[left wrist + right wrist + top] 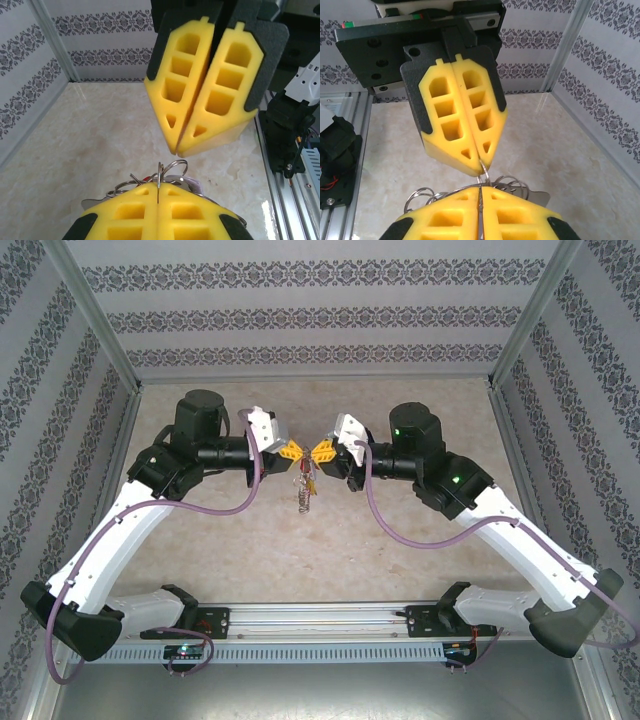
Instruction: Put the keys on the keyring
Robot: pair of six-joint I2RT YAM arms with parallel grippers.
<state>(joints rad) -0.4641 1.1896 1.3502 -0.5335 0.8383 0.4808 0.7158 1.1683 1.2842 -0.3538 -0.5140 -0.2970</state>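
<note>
Over the middle of the table my left gripper (pixel 293 452) and right gripper (pixel 322 452) meet tip to tip. The keyring (pixel 303 487) hangs under them as a small bunch of wire loops and keys. In the left wrist view my left gripper (pixel 158 186) is shut on a thin metal edge of the keyring (pixel 177 160). A red piece (pixel 149 177) and a pale lilac key (pixel 194 184) lie just beyond the fingers, and the closing right gripper (pixel 177 150) hovers above. My right gripper (pixel 480 189) is closing on a thin wire of the keyring (pixel 510 178), facing the left gripper (pixel 481 167).
The beige marble-look table (pixel 330 540) is walled on three sides by patterned panels (pixel 300 320) with metal posts at the corners. An aluminium rail (pixel 320 620) with the arm bases runs along the near edge. Purple cables (pixel 390 525) loop beside both arms.
</note>
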